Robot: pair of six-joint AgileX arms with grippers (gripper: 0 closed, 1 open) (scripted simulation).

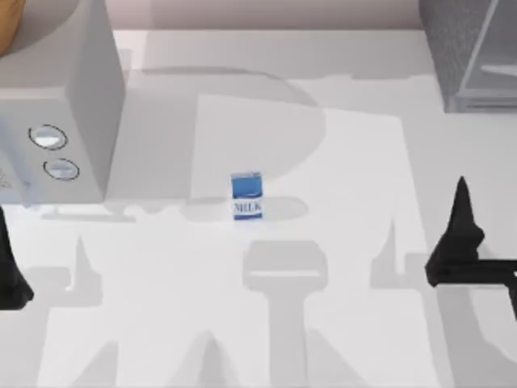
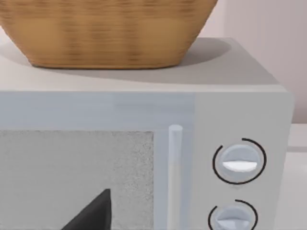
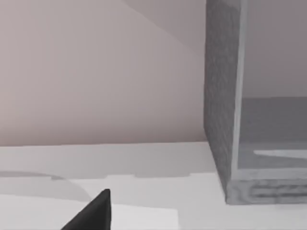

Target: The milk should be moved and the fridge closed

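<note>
The milk [image 1: 246,196], a small carton that is blue above and white below, stands upright near the middle of the table. The fridge [image 1: 472,48] is a dark grey speckled cabinet at the far right corner. The right wrist view shows its speckled side wall [image 3: 220,120] and a pale open inside beside it. My right gripper [image 1: 462,194] hovers over the right side of the table, in front of the fridge and well to the right of the milk. At the left edge waits my left gripper [image 1: 6,250], far from the carton. Neither gripper holds anything.
A light grey box with two round dials [image 1: 65,113] stands at the far left, and the left wrist view faces its front [image 2: 240,163]. A woven basket [image 2: 105,33] sits on top of it. White tabletop [image 1: 266,323] stretches between the arms.
</note>
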